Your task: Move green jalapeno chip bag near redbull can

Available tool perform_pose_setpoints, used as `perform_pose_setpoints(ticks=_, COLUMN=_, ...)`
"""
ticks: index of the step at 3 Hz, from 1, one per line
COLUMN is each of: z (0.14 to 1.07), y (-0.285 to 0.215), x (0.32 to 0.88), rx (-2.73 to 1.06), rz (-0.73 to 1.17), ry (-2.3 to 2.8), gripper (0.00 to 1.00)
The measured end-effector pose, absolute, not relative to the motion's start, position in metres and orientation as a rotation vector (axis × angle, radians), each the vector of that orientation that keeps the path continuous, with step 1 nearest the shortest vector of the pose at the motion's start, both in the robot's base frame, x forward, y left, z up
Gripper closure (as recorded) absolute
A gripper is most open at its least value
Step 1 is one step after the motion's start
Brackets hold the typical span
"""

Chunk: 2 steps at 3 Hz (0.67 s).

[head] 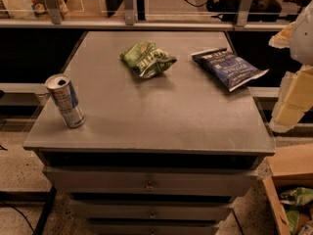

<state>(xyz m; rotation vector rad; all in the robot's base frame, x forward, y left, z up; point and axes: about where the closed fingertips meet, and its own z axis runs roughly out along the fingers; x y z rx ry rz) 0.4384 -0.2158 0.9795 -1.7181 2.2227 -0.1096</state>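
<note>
The green jalapeno chip bag [147, 58] lies crumpled on the grey cabinet top [146, 116], toward the back middle. The redbull can [65, 101] stands upright, with its tab top open, near the front left corner, well apart from the bag. My gripper [292, 99] shows as a pale cream and white shape at the right edge of the view, off the table's right side and above its level. It is far from both the bag and the can and holds nothing that I can see.
A dark blue chip bag [228, 68] lies at the back right of the top. Drawers [149, 184] run down the cabinet front. A cardboard box [291, 195] with snack bags sits on the floor at the right. A shelf rail [146, 21] runs behind.
</note>
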Motion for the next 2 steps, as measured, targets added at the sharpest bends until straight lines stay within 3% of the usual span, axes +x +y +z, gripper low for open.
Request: perform_pose_setpoints(ticks=2, z=0.9805, y=-0.2134, x=0.4433, rx=-1.734, rz=-0.122, ry=2.197, gripper=0.0)
